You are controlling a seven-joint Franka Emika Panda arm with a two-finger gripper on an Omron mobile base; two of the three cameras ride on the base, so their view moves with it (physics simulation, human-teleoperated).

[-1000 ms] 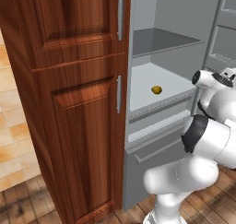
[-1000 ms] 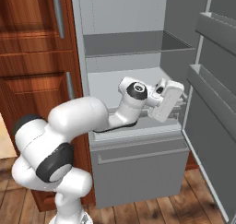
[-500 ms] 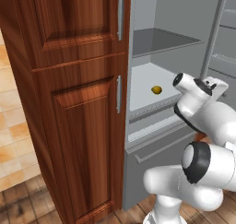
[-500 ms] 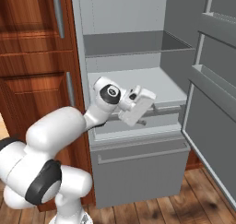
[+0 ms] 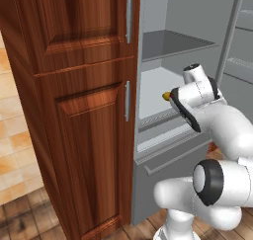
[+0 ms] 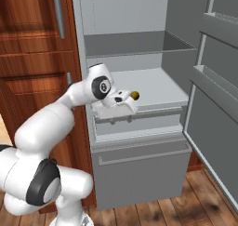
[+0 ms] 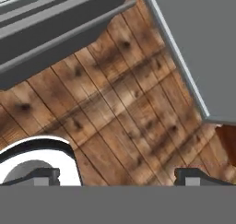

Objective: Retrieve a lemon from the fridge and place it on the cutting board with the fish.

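Fridge [image 6: 139, 164]: tall grey appliance, door swung open toward 3 o'clock in the right base view. Inside, an upper grey shelf [image 6: 135, 43] and a white middle shelf [image 6: 153, 88]; below them a closed grey drawer [image 6: 139, 167] with a long horizontal grip.

Lemon [image 6: 135, 95]: small yellow fruit on the white middle shelf, near its front edge. In the left base view the lemon [image 5: 166, 95] peeks out at 9 o'clock of the robot's hand, partly hidden by it.

Gripper [image 7: 117, 176]: hand held in front of the middle shelf's front edge, with the lemon just beside it at 3 o'clock in the right base view. In the hand view the two dark fingertips [image 7: 44, 176] stand far apart at the bottom corners, jaws spread wide, nothing between them. Whether the hand touches the lemon cannot be told.

Floor [image 7: 120, 108]: brown wooden planks, seen between the fingertips in the hand view, with the grey drawer front at 11 o'clock and the grey fridge door [image 7: 198, 43] at 2 o'clock.

Cabinet [image 5: 74, 100]: reddish-brown wood, at 9 o'clock of the fridge in the left base view, with two vertical metal handles [image 5: 127, 101] along its right edge.

Wall tiles [image 5: 12, 150]: beige, at 8 o'clock of the cabinet.
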